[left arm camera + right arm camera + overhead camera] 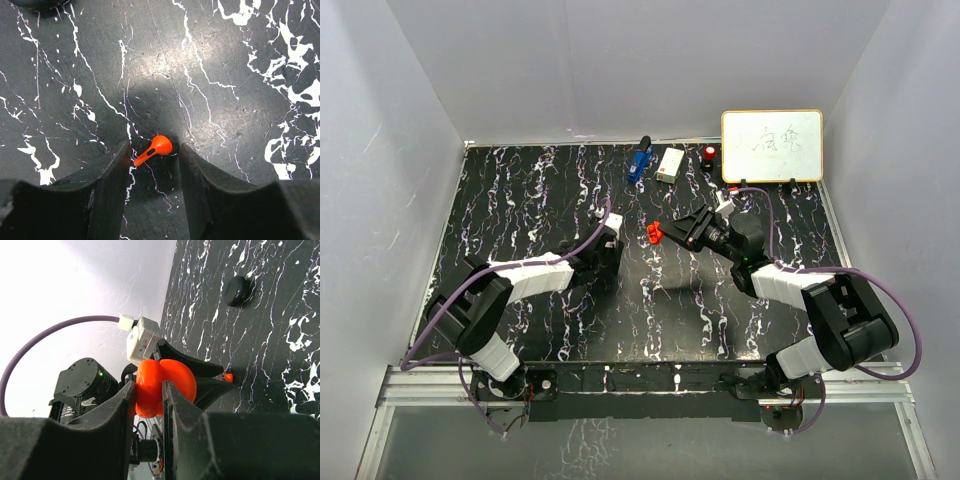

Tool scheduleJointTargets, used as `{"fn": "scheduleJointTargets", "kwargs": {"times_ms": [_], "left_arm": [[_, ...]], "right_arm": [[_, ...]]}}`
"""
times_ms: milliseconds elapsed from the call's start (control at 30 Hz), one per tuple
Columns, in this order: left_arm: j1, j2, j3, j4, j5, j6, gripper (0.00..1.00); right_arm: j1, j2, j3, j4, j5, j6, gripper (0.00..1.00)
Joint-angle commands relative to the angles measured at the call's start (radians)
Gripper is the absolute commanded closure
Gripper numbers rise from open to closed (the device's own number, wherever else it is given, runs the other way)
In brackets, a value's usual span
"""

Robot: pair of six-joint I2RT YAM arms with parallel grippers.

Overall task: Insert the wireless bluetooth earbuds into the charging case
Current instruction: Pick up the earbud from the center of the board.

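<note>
Left claw (154,150) is open, with the orange earbud (159,146) between its jaws on the table (225,75): this looks like the pick-up step. Right claw (149,387) grips the orange case (176,380). Next, the left one should close gently.

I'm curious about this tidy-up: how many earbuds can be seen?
1: an orange earbud lying on the table within the open left gripper. A second may be hidden.

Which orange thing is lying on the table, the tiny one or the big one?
The tiny orange earbud, flat on the table between the left gripper's open fingers. The big orange case is pinched in the right gripper.
</note>
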Motion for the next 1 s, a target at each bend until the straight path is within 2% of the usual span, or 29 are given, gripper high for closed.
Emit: {"fn": "scheduleJointTargets", "kwargs": {"times_ms": [0, 700, 967], "left_arm": [[-0.005, 0.006, 0.032, -0.002, -0.015, 0.015, 0.59], [-0.014, 0.038, 0.045, -0.014, -0.011, 0.015, 0.71], [-0.016, 0.037, 0.051, -0.014, -0.014, 0.015, 0.86]], "right_arm": [[-0.007, -0.01, 0.0, 0.077, -0.008, 0.008, 0.96], [-0.014, -0.003, -0.007, 0.088, -0.013, 0.013, 0.96], [-0.015, -0.003, -0.01, 0.092, -0.012, 0.015, 0.96]]}}
